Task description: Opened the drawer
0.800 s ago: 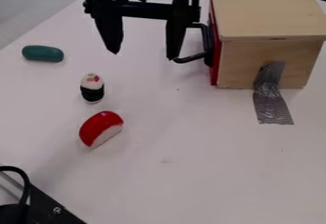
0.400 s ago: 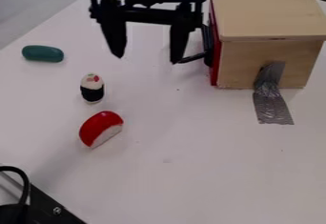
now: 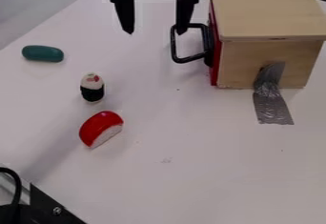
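My black gripper (image 3: 155,32) hangs at the top of the view, open, with nothing between its fingers. Its right fingertip overlaps the upper part of the black drawer handle (image 3: 174,46); whether the two touch, I cannot tell. The handle sticks out leftward from the red drawer front (image 3: 216,51). That front sits against the left side of the wooden box (image 3: 267,11), with the drawer shut.
Silver tape (image 3: 270,99) runs from the box onto the white table (image 3: 210,161). Left of the box lie a green capsule-shaped object (image 3: 43,53), a toy sushi roll (image 3: 92,87) and a red-and-white piece (image 3: 101,128). Black hardware (image 3: 47,208) occupies the lower left corner.
The gripper first shifted slightly right and down, then went toward the top of the view, uncovering more of the handle. Box, drawer and toys have stayed put.
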Robot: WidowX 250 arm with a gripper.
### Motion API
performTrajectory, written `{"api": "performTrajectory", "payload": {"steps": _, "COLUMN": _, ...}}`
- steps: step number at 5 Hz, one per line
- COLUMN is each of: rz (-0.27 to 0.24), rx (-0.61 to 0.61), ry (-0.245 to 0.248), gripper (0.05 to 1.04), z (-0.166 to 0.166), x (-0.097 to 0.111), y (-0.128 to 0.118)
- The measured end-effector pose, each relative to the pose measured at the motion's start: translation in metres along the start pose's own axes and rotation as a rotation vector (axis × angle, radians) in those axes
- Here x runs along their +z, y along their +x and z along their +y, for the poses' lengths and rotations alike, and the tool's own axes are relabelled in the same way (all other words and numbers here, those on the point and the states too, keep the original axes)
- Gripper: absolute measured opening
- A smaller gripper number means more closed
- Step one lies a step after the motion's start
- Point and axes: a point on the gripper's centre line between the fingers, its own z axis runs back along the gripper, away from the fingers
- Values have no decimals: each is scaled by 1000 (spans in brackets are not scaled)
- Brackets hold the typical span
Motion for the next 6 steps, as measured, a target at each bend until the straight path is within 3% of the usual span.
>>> {"api": "performTrajectory", "payload": {"steps": 2, "rz": -23, "rx": 82, "ry": 32, "gripper": 998, "z": 14, "x": -17, "y": 38}}
{"api": "performTrajectory", "payload": {"steps": 4, "rz": 29, "rx": 94, "ry": 74, "gripper": 998, "z": 7, "x": -52, "y": 51}}
{"api": "performTrajectory", "payload": {"steps": 6, "rz": 72, "rx": 85, "ry": 82, "gripper": 998, "z": -13, "x": -70, "y": 53}}
